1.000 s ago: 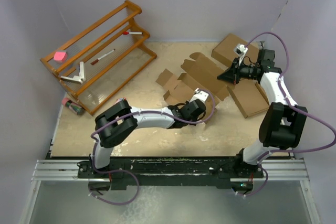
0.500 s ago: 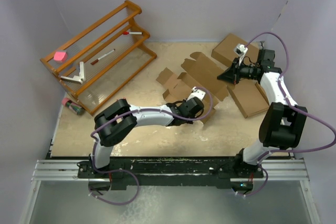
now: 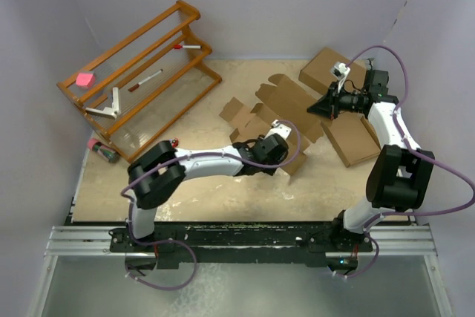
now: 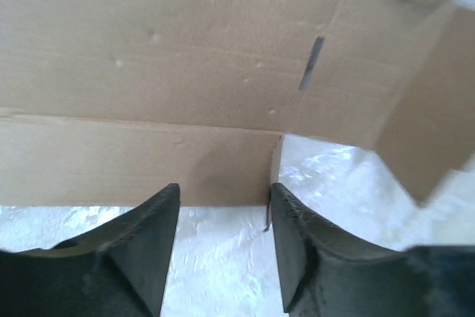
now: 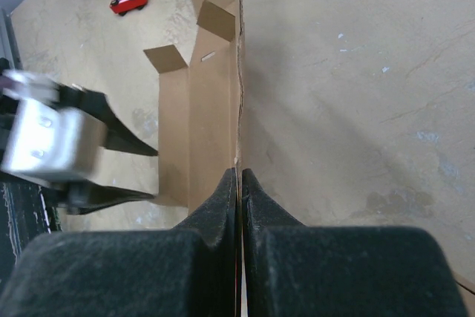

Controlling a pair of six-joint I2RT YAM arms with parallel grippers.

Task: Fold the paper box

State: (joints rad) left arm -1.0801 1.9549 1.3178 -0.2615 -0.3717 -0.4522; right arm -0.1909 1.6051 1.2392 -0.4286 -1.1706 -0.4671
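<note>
Although lying mostly spread on the middle of the desk (image 3: 223, 183), stands on edge along the right side of the paper box (image 3: 286, 105), clamped there between the fingers of the right gripper (image 5: 239, 176), pressed tight on the thin cardboard. Long axis roughly left to right across the desk, slightly tilted; notched flaps at the left end, pointing toward the wooden rack (image 3: 141, 79). Seen from the right wrist as a narrow strip running away toward a red toy car (image 5: 128, 0). Faced at the near edge by the left gripper (image 4: 223, 198), fingers spread wide, cardboard rim just ahead of the gap; touching or not, cannot tell. Flanked on the right by a far flat brown box (image 3: 330, 68) and a near flat brown box (image 3: 352, 139), right arm between them.
</note>
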